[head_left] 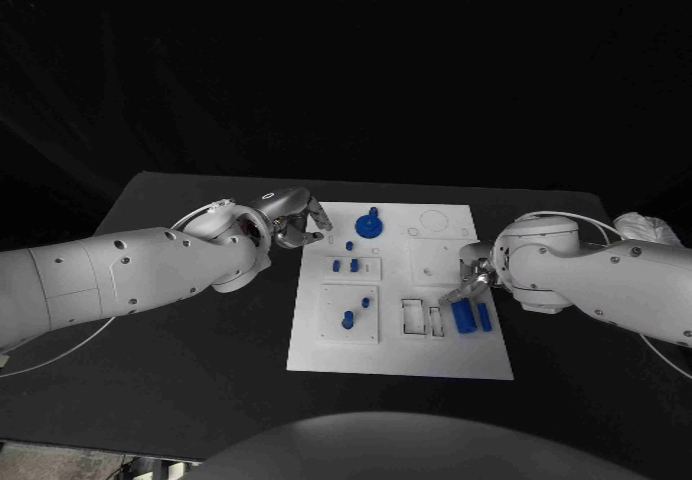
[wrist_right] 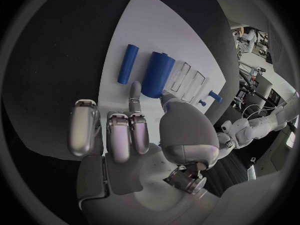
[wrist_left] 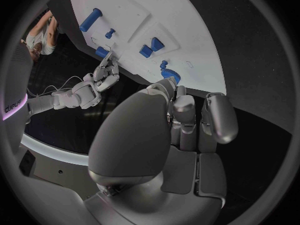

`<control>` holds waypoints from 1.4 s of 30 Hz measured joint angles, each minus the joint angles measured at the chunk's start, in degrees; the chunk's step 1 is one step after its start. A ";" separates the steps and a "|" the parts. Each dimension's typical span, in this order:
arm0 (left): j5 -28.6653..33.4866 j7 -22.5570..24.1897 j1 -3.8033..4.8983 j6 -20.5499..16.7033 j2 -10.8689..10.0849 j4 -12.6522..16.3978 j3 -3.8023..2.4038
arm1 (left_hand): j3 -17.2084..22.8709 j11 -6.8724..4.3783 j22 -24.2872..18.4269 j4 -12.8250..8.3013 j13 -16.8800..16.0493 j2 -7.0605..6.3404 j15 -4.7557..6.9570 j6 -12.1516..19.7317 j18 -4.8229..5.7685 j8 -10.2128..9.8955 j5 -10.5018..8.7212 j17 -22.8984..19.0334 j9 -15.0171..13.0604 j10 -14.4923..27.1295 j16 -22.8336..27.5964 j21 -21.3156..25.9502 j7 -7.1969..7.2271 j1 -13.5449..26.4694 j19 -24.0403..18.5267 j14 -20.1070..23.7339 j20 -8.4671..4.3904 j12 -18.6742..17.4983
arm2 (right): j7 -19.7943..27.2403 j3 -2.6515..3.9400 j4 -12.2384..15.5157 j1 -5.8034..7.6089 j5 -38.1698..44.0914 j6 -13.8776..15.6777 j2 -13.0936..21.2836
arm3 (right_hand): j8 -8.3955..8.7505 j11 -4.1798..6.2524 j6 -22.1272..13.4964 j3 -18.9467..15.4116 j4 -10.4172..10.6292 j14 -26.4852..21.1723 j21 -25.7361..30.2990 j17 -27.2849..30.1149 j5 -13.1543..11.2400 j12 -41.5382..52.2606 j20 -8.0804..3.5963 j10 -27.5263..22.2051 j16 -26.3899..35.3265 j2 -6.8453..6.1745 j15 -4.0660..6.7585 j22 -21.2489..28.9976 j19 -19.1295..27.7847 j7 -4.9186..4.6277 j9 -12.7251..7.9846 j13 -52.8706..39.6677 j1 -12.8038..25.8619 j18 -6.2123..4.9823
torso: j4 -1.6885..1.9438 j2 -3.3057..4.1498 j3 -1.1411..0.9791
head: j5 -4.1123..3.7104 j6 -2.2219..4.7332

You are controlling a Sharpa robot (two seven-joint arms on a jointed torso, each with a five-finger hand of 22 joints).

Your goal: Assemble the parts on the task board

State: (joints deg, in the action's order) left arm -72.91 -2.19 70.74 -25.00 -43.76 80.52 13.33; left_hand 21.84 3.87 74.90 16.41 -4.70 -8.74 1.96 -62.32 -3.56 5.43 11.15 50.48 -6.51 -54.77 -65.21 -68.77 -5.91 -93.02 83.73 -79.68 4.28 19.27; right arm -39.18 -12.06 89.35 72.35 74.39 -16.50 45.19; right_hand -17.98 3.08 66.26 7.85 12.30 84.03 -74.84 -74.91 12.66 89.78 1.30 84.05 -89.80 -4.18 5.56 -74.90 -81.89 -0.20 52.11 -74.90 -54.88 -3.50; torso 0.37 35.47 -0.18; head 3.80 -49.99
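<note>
The black surface (head_left: 173,380) lay under dim light, and darkness hung behind its far edge, hiding any wall. At the near left corner a strip of pale floor (head_left: 58,462) showed. The right wrist view caught a brighter room (wrist_right: 262,50) beyond, perhaps with benches and equipment, too blurred to name.

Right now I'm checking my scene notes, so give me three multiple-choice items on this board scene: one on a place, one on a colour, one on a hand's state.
1. Where does the wide blue block lie on the white task board?
A. Its right part
B. Its left edge
C. Off it

2. What colour are the small parts?
A. Red
B. Blue
C. Green

3. The left hand is:
A. Holding a part
B. Holding nothing
C. Pressing the board

Key: 1 A, it lies beside the right hand; 2 B, all look blue; 3 B, the left wrist view shows nothing in it.
</note>
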 measured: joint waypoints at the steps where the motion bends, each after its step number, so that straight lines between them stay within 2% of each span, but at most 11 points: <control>1: 0.00 -0.02 0.00 0.02 0.00 -0.01 0.00 | 0.00 0.00 0.00 0.00 0.00 0.00 0.00 0.00 0.00 0.00 0.00 0.00 0.00 0.00 0.00 0.00 0.00 0.00 0.00 0.00 0.00 0.00 | -0.01 0.00 -0.02 0.00 -0.14 0.07 0.01 | -0.22 0.00 -0.22 0.24 -0.24 0.00 0.00 0.00 0.46 0.00 0.00 0.00 0.00 0.02 0.00 0.00 0.00 0.00 0.76 0.00 -0.15 0.00 | 0.00 0.00 0.00 | 0.04 0.00; 5: 0.00 -0.11 0.00 0.09 -0.05 -0.02 0.00 | 0.00 0.00 0.02 0.00 0.02 0.00 0.00 0.00 0.00 0.00 0.00 0.00 0.00 0.00 0.00 0.00 0.00 0.00 0.00 0.00 0.00 0.00 | -0.04 0.00 -0.06 -0.02 -0.93 0.60 0.22 | -0.41 0.00 -0.72 0.47 -0.77 0.00 0.23 0.00 1.09 0.00 -0.21 0.00 0.00 0.13 0.00 0.00 -0.17 0.08 2.24 0.00 -0.76 0.00 | -0.01 0.00 0.01 | 0.20 0.00; 13: 0.00 -0.28 0.00 0.28 -0.12 -0.09 0.00 | 0.00 0.00 0.04 0.00 0.04 0.00 0.00 0.00 0.00 0.00 0.00 -0.07 -0.06 0.00 0.00 0.00 0.00 0.00 0.00 0.00 0.00 0.00 | -0.13 -0.05 0.49 0.06 -2.63 2.14 1.11 | -0.39 -0.01 -0.92 0.47 -0.77 0.00 0.46 0.00 1.09 0.00 -0.40 -0.01 0.00 0.46 0.00 0.00 0.02 -0.11 2.61 0.00 -1.18 -0.01 | -0.03 -0.02 0.01 | 0.37 0.00; 22: 0.00 -0.45 0.00 0.48 -0.04 -0.28 0.00 | 0.00 0.00 0.04 0.00 0.04 0.00 0.00 0.00 0.00 0.00 0.00 -0.06 -0.06 0.00 0.00 0.00 0.00 0.00 0.00 0.00 0.00 0.00 | -0.37 -0.01 1.47 1.50 -4.88 3.45 1.43 | -0.33 -0.01 -1.22 0.46 -0.77 0.00 0.84 0.01 1.09 0.00 -0.39 -0.01 0.00 0.61 -0.01 -0.04 0.02 -0.17 2.98 0.00 -1.32 0.00 | -0.04 -0.04 0.04 | 0.26 0.00; 32: 0.00 -0.56 -0.02 0.73 0.12 -0.47 0.00 | 0.00 0.21 0.03 0.00 0.04 0.00 0.00 -0.23 -0.01 0.24 0.00 -0.13 -0.05 -0.21 0.00 0.00 -0.22 0.00 0.00 0.00 0.00 0.00 | -0.53 0.01 1.03 2.14 -13.16 3.99 -0.21 | 0.76 -0.01 -2.54 0.46 -0.76 0.00 1.62 -0.04 1.55 0.00 -0.59 -0.01 0.00 0.61 -0.01 -0.04 0.22 -0.12 3.20 0.00 -1.32 -0.01 | -0.01 -0.07 0.06 | 0.15 0.00; 42: 0.00 -0.66 -0.02 0.93 0.16 -0.60 0.00 | 0.00 0.21 0.02 0.00 0.03 0.00 0.00 -0.22 0.00 0.24 0.00 -0.13 -0.05 -0.21 0.00 0.00 -0.22 0.00 0.00 0.00 0.00 0.00 | -0.59 -0.01 0.17 2.20 -21.09 3.99 -2.87 | 0.83 -0.01 -2.66 0.46 -0.76 0.00 2.26 -0.03 1.54 0.00 -0.46 -0.01 0.00 0.61 -0.01 -0.03 0.53 -0.24 3.18 -0.05 -1.31 -0.01 | 0.03 -0.03 0.04 | 0.05 0.00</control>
State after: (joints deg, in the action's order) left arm -72.91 -2.85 70.72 -24.07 -43.60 79.93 13.33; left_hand 21.84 4.08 74.93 16.41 -4.66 -8.74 1.96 -62.54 -3.56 5.67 11.15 50.35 -6.56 -54.98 -65.21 -68.77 -6.13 -93.02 83.73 -79.68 4.28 19.28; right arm -39.78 -12.07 89.52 74.54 53.30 -12.51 42.32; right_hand -17.15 3.07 63.61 8.30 11.54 84.02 -72.57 -74.94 14.21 89.78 0.84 84.04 -89.80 -3.56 5.55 -74.94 -81.36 -0.44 55.29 -74.95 -56.19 -3.51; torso 0.40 35.44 -0.13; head 3.85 -49.99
